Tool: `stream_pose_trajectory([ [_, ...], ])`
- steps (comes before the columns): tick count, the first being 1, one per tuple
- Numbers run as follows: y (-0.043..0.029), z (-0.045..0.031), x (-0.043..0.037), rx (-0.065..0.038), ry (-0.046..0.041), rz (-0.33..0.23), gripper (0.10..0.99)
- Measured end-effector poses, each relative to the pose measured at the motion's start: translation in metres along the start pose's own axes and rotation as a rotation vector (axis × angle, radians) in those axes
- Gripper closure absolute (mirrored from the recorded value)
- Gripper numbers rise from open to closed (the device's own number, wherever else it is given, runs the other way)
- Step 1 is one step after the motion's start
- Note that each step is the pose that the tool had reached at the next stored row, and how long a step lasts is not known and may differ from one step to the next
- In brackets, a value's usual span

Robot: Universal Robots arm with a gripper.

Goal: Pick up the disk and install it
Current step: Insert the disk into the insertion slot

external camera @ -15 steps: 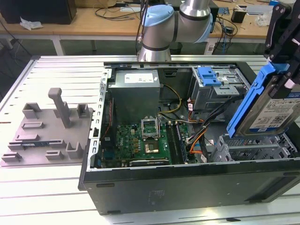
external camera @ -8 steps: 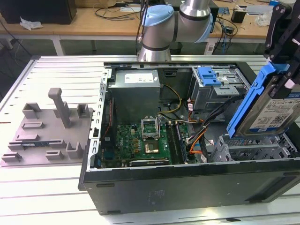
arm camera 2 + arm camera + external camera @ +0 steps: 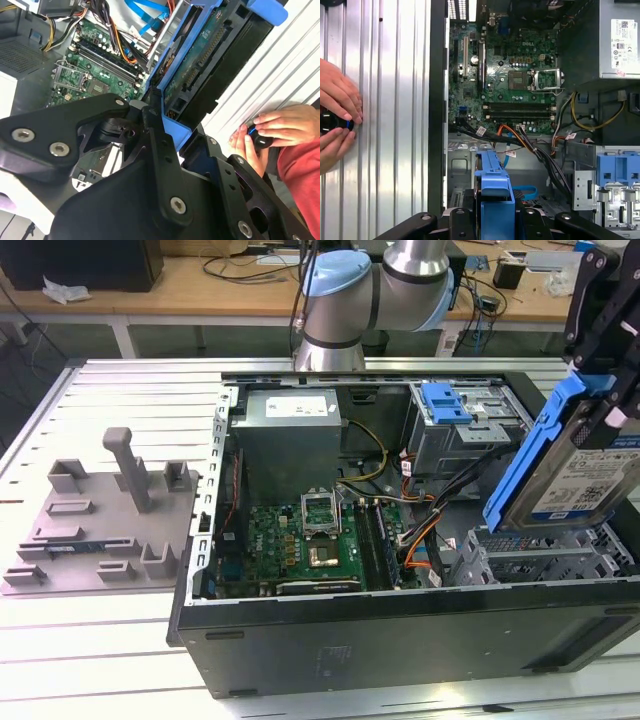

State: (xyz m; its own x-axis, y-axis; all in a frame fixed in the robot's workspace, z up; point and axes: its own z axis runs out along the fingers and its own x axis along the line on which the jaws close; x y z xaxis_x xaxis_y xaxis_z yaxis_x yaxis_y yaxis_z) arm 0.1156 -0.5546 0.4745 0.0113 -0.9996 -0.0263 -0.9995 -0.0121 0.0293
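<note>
An open computer case (image 3: 400, 645) lies on the metal table (image 3: 130, 390), green motherboard (image 3: 300, 540) and grey power supply (image 3: 290, 435) exposed. On the exterior view's left, just beside it, sits a grey plastic holder (image 3: 100, 520) with posts.

Bright, even light here; glare washes the ribbed table (image 3: 285, 75) white in the second wrist view, and shadow pools inside the computer case (image 3: 350, 640).

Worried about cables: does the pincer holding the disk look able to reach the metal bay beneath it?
Probably yes: the pincer holds the disk tilted just above the bay; the cable bundle runs beside it.
</note>
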Motion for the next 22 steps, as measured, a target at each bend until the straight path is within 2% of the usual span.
stream_pose_trajectory([
  [12, -0.0022, 0.0025, -0.0081, 0.0, -0.0001, 0.0, 0.718],
  [22, -0.0025, 0.0046, -0.0107, 0.0, -0.0003, 0.007, 0.718],
])
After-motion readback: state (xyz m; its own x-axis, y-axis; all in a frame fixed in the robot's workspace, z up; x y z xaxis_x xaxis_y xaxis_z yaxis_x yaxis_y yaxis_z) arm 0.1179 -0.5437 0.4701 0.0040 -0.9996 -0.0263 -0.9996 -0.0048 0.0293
